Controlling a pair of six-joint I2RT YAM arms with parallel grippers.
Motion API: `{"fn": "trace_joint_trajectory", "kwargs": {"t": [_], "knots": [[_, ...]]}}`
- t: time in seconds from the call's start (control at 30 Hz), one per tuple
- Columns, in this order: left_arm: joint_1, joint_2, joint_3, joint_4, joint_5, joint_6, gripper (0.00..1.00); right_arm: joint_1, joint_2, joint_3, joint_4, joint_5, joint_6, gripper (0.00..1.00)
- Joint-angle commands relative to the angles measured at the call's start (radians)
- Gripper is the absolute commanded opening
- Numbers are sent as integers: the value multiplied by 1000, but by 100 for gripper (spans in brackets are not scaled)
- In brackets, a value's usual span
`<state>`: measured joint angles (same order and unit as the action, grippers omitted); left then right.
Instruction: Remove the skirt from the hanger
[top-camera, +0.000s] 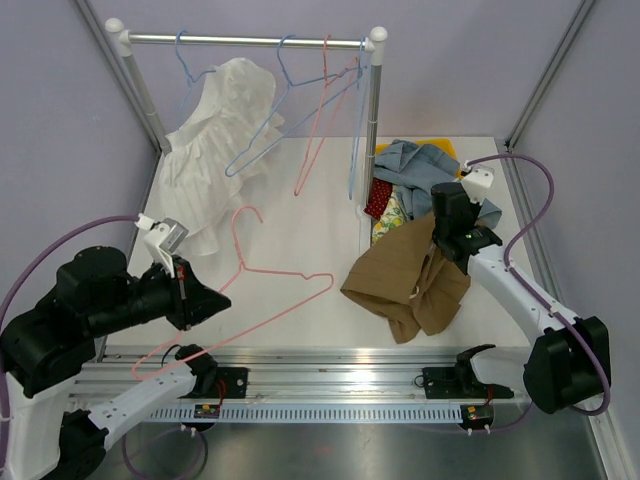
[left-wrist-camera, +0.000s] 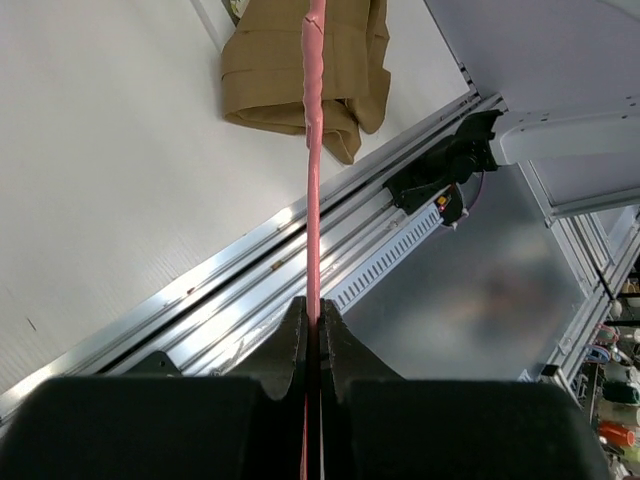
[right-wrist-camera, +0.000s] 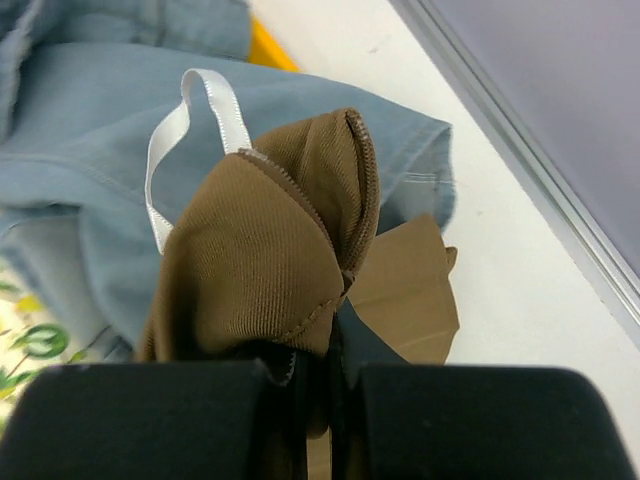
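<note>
The brown skirt (top-camera: 405, 285) hangs bunched from my right gripper (top-camera: 443, 250), its lower part resting on the table. In the right wrist view the jaws (right-wrist-camera: 325, 365) are shut on a fold of the skirt (right-wrist-camera: 260, 250), whose white ribbon loop (right-wrist-camera: 190, 120) sticks up. The bare pink hanger (top-camera: 250, 275) lies tilted across the middle, its right tip just left of the skirt with a small gap. My left gripper (top-camera: 205, 300) is shut on the hanger's left shoulder wire. In the left wrist view the pink wire (left-wrist-camera: 313, 150) runs straight out of the shut jaws (left-wrist-camera: 317, 320) toward the skirt (left-wrist-camera: 300, 60).
A clothes rack (top-camera: 245, 40) at the back carries a white dress (top-camera: 215, 140), blue hangers (top-camera: 265, 135) and another pink hanger (top-camera: 320, 120). A pile of clothes with a denim piece (top-camera: 420, 165) lies behind the right gripper. A metal rail (top-camera: 330, 375) runs along the near edge.
</note>
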<state>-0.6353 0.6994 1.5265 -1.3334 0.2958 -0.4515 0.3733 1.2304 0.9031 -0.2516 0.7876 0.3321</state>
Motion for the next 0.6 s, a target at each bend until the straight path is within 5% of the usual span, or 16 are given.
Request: {"fn": "trace_joint_trajectory", "kwargs": {"t": [0.0, 0.27, 0.57], "knots": [[-4, -26, 58, -18, 82, -32, 0, -76, -19, 66, 15, -16, 39, 0], [-3, -31, 55, -136, -133, -33, 0, -83, -43, 337, -21, -116, -24, 0], [-3, 58, 101, -205, -565, -41, 0, -83, 251, 1167, -236, -335, -248, 0]]}}
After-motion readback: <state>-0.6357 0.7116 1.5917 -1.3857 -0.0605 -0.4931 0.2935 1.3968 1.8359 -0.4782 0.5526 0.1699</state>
